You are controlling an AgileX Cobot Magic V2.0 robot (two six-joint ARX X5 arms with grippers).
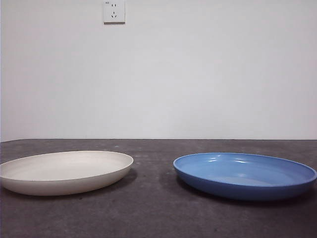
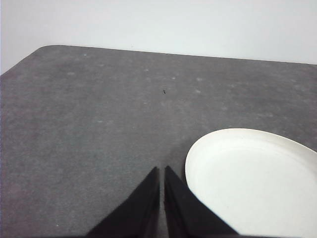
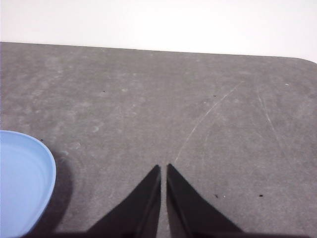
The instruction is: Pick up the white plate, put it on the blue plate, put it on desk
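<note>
The white plate [image 1: 64,171] lies flat on the desk [image 1: 153,208] at the left of the front view. The blue plate [image 1: 245,174] rests on the desk to its right, with a gap between the two. In the left wrist view my left gripper [image 2: 161,171] is shut, holds nothing, and hovers just beside the rim of the white plate [image 2: 252,183]. In the right wrist view my right gripper [image 3: 163,168] is also shut and empty, over bare desk [image 3: 198,109] with the blue plate [image 3: 22,181] off to one side. Neither arm shows in the front view.
A white wall with a power socket [image 1: 114,11] stands behind the desk. The desk's far edge [image 2: 148,51] and a rounded corner show in both wrist views. Faint scratches [image 3: 208,116] mark the surface.
</note>
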